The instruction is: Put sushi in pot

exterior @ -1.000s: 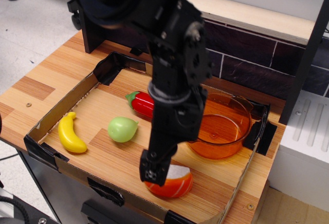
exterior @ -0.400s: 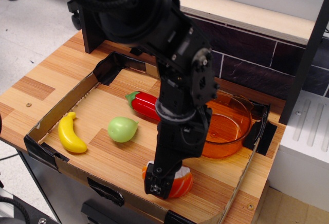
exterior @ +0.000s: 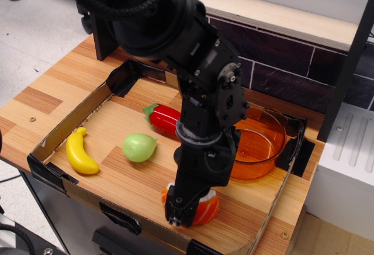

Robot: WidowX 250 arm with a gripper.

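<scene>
Orange striped toy sushi (exterior: 204, 208) near the tray's front wall, black gripper (exterior: 179, 210) down over it, jaws' spread unclear, translucent orange pot (exterior: 263, 144) just behind.

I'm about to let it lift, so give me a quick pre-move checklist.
1. Gripper down at the sushi: ok.
2. Jaws closed on the sushi: cannot tell, the arm hides them.
3. Sushi on the tray floor near the front wall: ok.
4. Pot upright and empty: ok.
5. Pepper, green fruit and banana off the sushi-to-pot path: ok.
</scene>
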